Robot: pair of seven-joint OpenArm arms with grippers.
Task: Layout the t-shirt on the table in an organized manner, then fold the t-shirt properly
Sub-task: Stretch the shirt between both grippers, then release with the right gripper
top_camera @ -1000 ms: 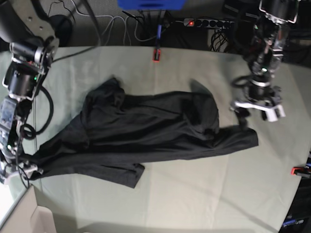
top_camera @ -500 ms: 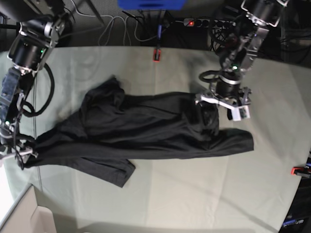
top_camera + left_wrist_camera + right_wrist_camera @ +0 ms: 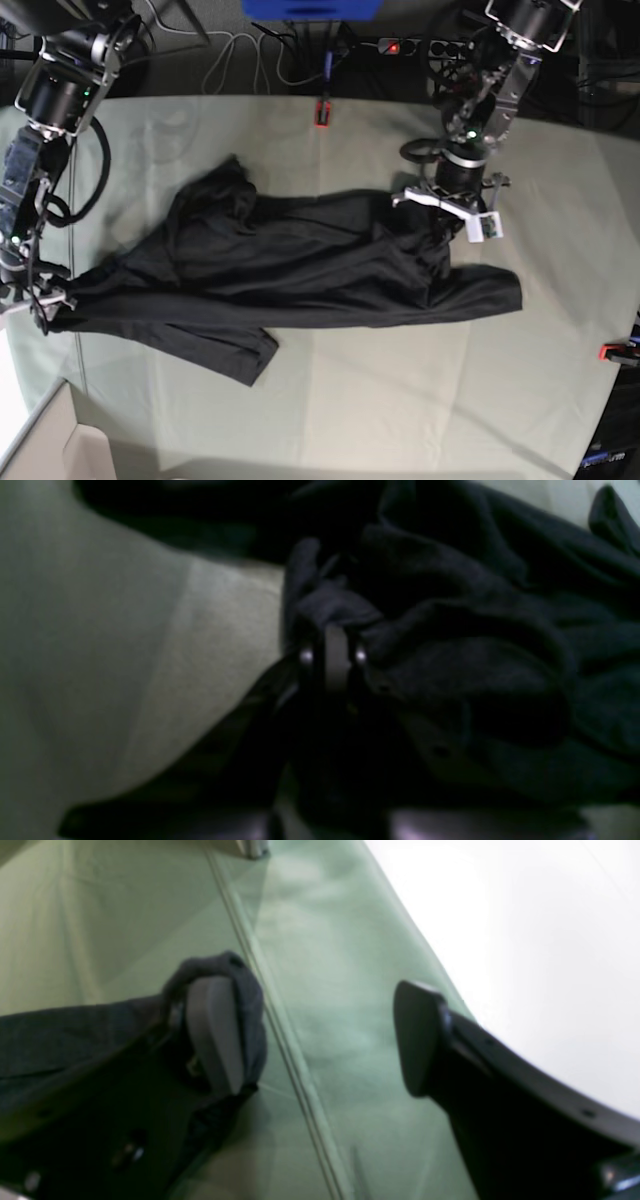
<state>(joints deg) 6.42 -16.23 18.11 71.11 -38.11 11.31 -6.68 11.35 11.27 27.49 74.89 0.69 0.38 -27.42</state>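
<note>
While the shirt is not yet flat, we judge that we are in the laying-out step, with no folding begun. Starting at the left edge of the base view, our right gripper point(image 3: 32, 300) sits low by the table's border, at the tip of the t-shirt point(image 3: 290, 270). Its wrist view shows the two pads standing wide apart; a bit of dark cloth is draped around the left-hand pad point(image 3: 212, 1032), but nothing is pinched between them, so we read this claw as wide and holding nothing. The table point(image 3: 380, 400), draped in pale grey-green cloth, shows bare between and beyond the pads. Moving toward the middle of the base view, the charcoal shirt lies as a long, rumpled band from lower left to right of centre, with a flap doubled under at its lower edge and a peak of fabric at its upper left. At the upper right of the shirt, our left gripper point(image 3: 445, 205) presses down onto a bunched ridge of cloth. Its dim wrist view shows the jaws drawn narrow, with dark fabric gathered around the tips, so we take it as clamped on the t-shirt point(image 3: 450, 630). Farther right, the table is bare out to a red clamp point(image 3: 615, 351) at the frame's edge. Next, we think the left arm should lift and draw its pinch outward to spread the bunch, while the right claw needs a fresh hold on the far end.
</note>
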